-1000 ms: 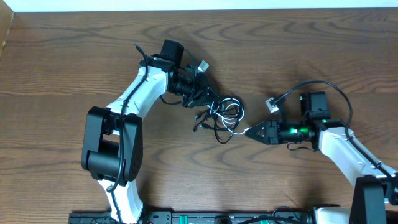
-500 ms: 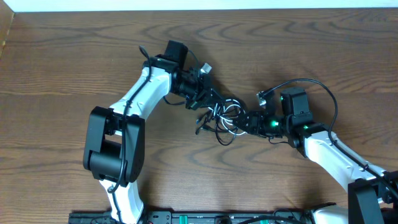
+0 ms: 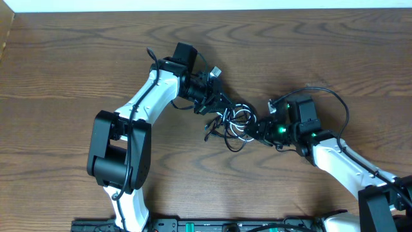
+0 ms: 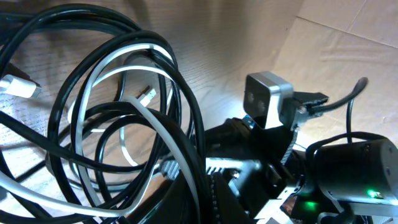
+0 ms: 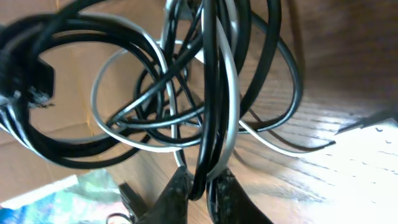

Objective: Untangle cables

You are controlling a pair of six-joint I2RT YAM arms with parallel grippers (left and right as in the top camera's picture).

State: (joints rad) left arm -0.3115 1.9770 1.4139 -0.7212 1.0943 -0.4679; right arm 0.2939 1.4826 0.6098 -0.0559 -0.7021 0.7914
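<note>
The cables (image 3: 233, 121) lie as one knotted bundle of black and white loops at the table's middle. My left gripper (image 3: 217, 103) comes in from the upper left and is shut on strands at the bundle's left edge. In the left wrist view its fingers (image 4: 205, 186) pinch a black cable (image 4: 193, 124) and a white cable (image 4: 163, 134). From the right, my right gripper (image 3: 259, 131) meets the bundle's right edge. Its jaws (image 5: 202, 183) are shut on a black strand (image 5: 211, 93) and a white strand (image 5: 238, 106) that run straight up between them. The plug ends lie loose.
The wooden table (image 3: 309, 58) extends all round the bundle. The right arm's camera head (image 4: 268, 99) and its thick black wire (image 3: 335, 96) sit close to the right of the tangle. A black base rail (image 3: 193, 225) runs along the front edge.
My right gripper has moved left into the bundle and closed on strands. The left gripper has stayed shut and barely moved.
</note>
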